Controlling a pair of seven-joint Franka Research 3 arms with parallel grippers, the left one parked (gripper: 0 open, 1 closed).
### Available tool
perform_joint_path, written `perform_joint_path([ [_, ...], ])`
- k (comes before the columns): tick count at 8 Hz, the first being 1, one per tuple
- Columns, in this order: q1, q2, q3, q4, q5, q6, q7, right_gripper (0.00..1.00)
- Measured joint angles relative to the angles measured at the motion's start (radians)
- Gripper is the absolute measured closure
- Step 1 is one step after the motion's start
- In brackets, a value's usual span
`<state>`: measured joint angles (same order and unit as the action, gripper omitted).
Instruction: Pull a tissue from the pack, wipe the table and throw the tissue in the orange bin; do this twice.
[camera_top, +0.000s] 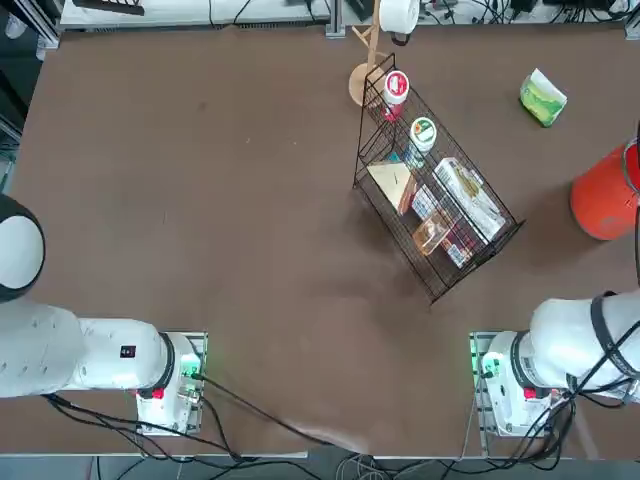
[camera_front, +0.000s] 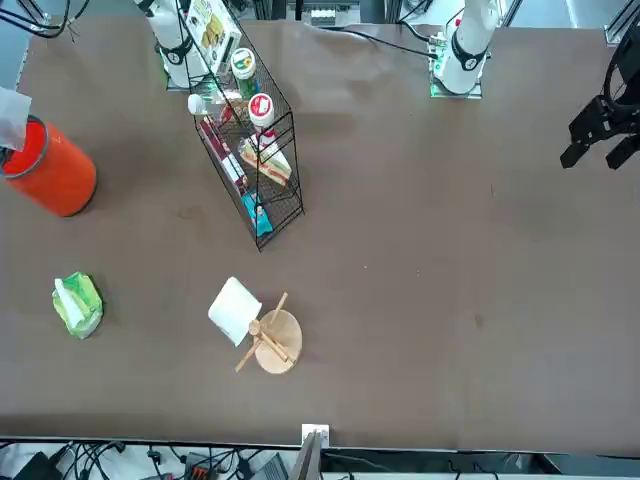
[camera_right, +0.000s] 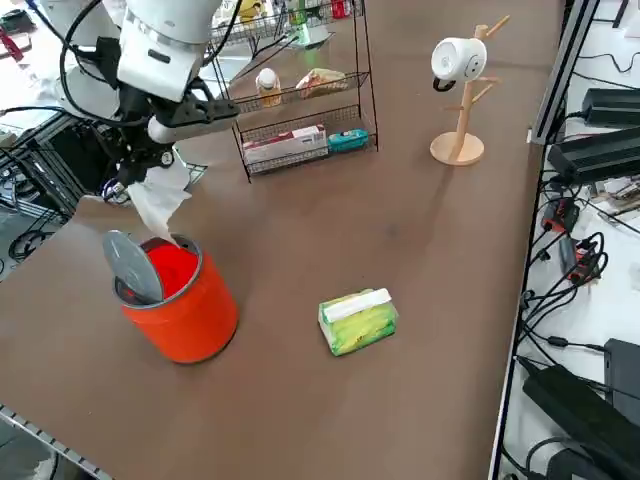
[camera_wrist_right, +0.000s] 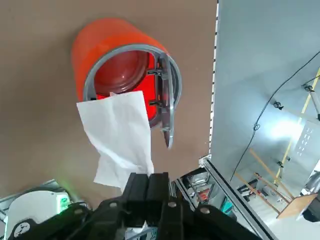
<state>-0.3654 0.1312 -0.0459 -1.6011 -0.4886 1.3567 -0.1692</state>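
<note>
where the tissue (camera_wrist_right: 122, 142) hides part of the orange bin (camera_wrist_right: 107, 55), right hand (camera_wrist_right: 148, 182) pinching it above.

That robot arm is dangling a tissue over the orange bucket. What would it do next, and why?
Probably open its fingers and let go. The right gripper is shut on the tissue, which hangs right above the orange bin, whose lid stands open.

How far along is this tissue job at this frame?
Done: a tissue is out of the green pack, where another sheet sticks up. In hand: the right tool is shut on the tissue, dangling it above the open orange bin. Left: release it. Which of the two rounds this is cannot be told.
</note>
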Motion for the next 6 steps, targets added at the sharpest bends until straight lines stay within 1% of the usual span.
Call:
perform_joint_path([
  [3, -0.03, 0.048, 0.001, -0.001, 0.0, 0.028, -0.002, 0.99],
  [6, -0.031, 0.085, 0.004, -0.001, 0.001, 0.044, -0.002, 0.98],
])
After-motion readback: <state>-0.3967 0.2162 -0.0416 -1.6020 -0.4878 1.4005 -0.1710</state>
